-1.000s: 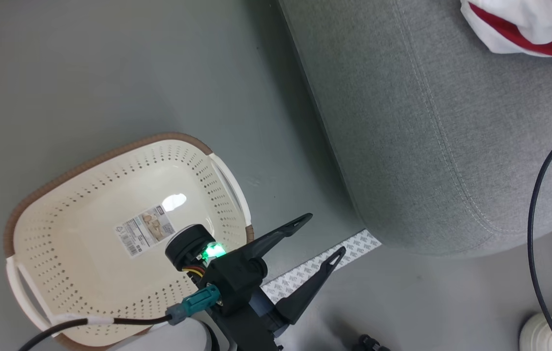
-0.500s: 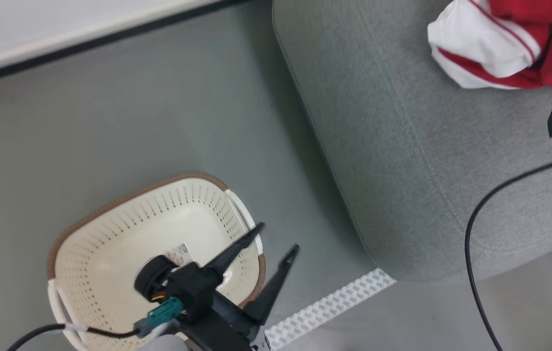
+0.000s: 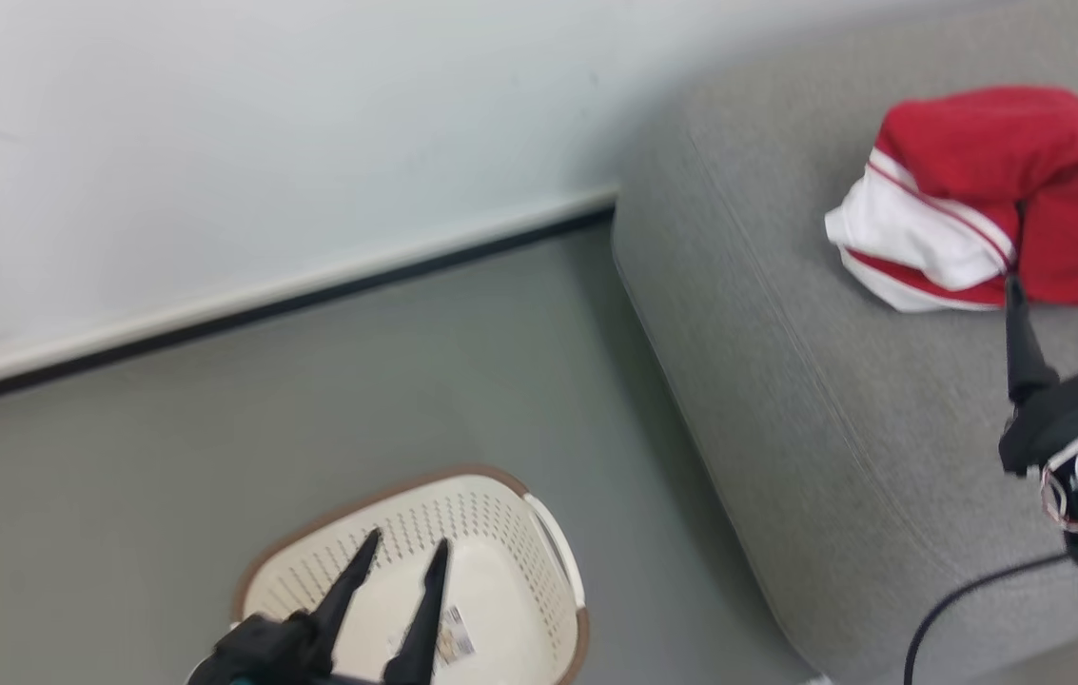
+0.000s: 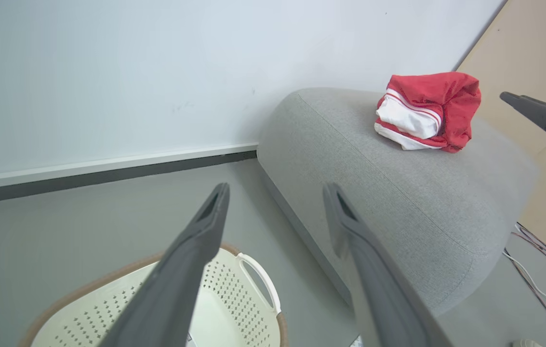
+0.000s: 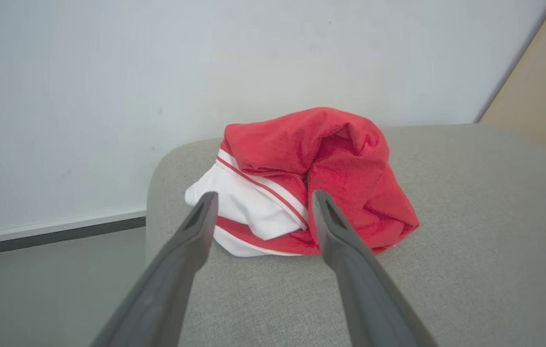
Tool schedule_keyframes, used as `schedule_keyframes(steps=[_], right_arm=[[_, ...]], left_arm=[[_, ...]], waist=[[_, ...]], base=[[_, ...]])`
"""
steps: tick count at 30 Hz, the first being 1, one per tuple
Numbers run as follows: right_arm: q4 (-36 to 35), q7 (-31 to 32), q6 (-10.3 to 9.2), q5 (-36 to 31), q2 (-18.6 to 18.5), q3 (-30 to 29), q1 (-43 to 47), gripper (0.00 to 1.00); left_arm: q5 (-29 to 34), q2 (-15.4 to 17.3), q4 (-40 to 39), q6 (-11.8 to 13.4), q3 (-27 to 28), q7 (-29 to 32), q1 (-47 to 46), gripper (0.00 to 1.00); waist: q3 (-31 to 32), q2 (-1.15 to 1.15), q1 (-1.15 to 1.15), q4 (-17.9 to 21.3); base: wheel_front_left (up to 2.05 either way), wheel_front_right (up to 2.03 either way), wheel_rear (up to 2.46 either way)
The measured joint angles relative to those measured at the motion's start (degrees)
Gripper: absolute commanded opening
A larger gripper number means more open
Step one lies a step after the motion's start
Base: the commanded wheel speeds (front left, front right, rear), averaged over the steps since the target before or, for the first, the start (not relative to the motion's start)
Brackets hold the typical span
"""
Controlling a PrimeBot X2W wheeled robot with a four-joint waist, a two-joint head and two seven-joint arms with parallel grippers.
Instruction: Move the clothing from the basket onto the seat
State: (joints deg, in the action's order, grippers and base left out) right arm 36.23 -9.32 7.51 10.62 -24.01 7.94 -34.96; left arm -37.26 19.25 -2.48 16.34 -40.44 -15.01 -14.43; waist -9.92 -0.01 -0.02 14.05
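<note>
Since the earlier frames the head camera has tipped upward, so the clothing (image 3: 995,190) now sits lower in that view. The right gripper (image 3: 1052,283), which half a second ago had a finger over the red fabric at the right edge, now stands just on the near side of the heap. The clothing is a crumpled red bundle with a white band and thin red stripes on its left. It lies on top of the seat (image 3: 833,409), toward the seat's far end. In the right wrist view the right gripper (image 5: 263,194) points straight at the clothing (image 5: 311,178) with its fingers spread and nothing between them. The left wrist view shows a small gap between that gripper's fingertip and the fabric, so the two are near but apart. The seat's rounded left end drops to the grey floor (image 3: 310,400), which meets a pale wall (image 3: 215,143) at a dark baseboard. Well to the near left stands the basket (image 3: 491,518), a label (image 3: 456,636) on its bottom. The left gripper (image 3: 409,539) hangs over the basket with its fingers spread and holding nothing, well apart from the clothing.
</note>
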Motion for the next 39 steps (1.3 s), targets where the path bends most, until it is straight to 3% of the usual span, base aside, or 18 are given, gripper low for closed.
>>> schedule_keyframes(steps=[5, 15, 22, 28, 39], right_arm=[[-10.2, 1.3, 0.0, 2.2, 1.3, -1.1, 8.6, 1.0], [-24.9, 2.8, 0.0, 1.1, 10.5, -5.8, 24.8, 1.0], [-30.1, 1.6, -0.01, -2.4, 18.3, -8.2, 33.9, 1.0], [-31.4, 0.6, -0.01, -4.7, 20.6, -6.4, 37.5, 1.0], [-31.6, -0.2, -0.01, -5.0, 21.1, -3.1, 40.1, 1.0]], left_arm=[[3.0, -0.8, 0.2, 1.7, 8.3, 0.0, 5.6, 1.0], [8.0, -3.8, 1.0, 2.1, 21.4, -0.1, 12.3, 1.0], [11.5, -5.5, 1.5, -1.6, 26.1, -0.1, 15.5, 1.0], [14.0, -6.5, 2.2, -5.5, 28.2, -0.1, 16.9, 1.0], [17.8, -10.1, 3.9, -11.7, 34.2, -0.1, 20.6, 1.0]], waist=[[5.1, -0.01, 0.0, -3.3], [10.4, 0.0, 0.02, -11.6], [12.8, 0.0, 0.02, -16.1], [14.3, 0.0, 0.02, -17.7], [15.6, 0.01, 0.02, -17.2]], base=[[0.0, 0.0, 0.0], [0.0, 0.0, 0.0], [0.0, 0.0, 0.0], [0.0, 0.0, 0.0], [0.0, 0.0, 0.0]])
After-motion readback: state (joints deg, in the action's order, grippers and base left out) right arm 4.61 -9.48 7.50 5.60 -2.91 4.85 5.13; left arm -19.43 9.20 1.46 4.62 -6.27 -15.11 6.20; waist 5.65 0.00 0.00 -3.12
